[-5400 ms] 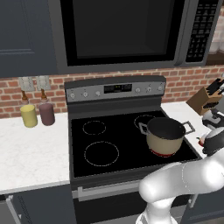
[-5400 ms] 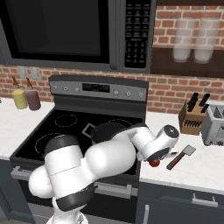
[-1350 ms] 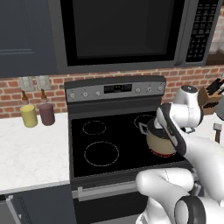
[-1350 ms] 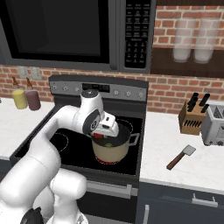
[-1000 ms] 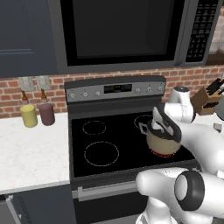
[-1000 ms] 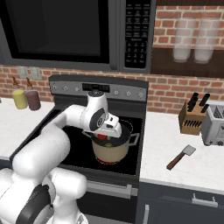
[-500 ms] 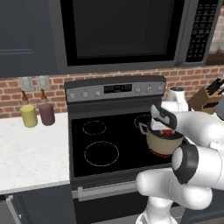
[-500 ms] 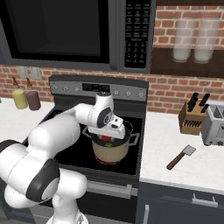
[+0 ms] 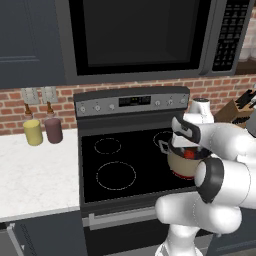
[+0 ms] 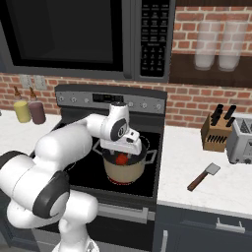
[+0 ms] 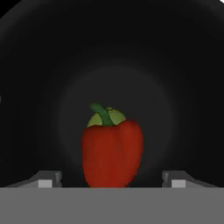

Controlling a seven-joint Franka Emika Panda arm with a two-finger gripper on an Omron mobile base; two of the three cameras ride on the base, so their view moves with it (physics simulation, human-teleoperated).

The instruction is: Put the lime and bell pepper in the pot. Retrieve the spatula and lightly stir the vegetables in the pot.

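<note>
Jaws spread wide, the gripper (image 11: 109,179) hangs over the pot (image 10: 125,168), the bell pepper (image 11: 112,158) apparently just dropped inside; next likely comes fetching the spatula (image 10: 203,176) from the counter right of the pot.

The white arm bends forward from the base and folds down at the wrist, so the hand points straight downward. The gripper (image 11: 111,181) hangs with its jaws spread wide, the two dark fingertips (image 11: 47,180) standing well apart, one at each side, and nothing is clamped between them.
</note>
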